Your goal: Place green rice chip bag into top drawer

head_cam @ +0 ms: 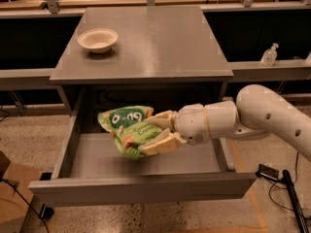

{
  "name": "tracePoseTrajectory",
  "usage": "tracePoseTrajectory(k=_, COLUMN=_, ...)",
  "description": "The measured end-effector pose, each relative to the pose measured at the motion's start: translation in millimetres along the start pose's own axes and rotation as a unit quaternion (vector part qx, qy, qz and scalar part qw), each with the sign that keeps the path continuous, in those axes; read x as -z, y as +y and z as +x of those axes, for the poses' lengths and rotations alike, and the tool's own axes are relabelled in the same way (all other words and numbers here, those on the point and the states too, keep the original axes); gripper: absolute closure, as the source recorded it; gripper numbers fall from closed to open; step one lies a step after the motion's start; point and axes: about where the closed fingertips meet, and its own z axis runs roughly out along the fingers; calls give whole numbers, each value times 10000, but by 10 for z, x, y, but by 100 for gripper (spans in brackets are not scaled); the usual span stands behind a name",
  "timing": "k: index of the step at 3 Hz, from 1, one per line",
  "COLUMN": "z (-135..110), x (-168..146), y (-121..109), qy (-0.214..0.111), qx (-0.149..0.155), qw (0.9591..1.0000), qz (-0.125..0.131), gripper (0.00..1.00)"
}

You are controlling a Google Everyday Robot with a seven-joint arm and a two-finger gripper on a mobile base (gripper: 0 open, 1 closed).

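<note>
— Where is the puffy, crinkly green rice chip bag [127,130]?
— In the air over the wide, shallow grey top drawer [141,189], which is open. I can't tell if it touches the drawer floor.
— Who holds it?
— The robot's pale gripper [156,133], reaching in from the right. Its jaws are opening around the bag, one above, one below.
— What's left?
— I think just letting it go fully. The round white bowl [97,39] sits up on the flat grey desk [160,42].
</note>
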Motion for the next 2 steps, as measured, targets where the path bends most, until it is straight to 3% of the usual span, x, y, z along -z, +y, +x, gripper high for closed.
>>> tracePoseTrajectory(k=2, z=703, x=-255, y=-516, qy=64, qx=-421, qw=9975, qz=556, gripper=4)
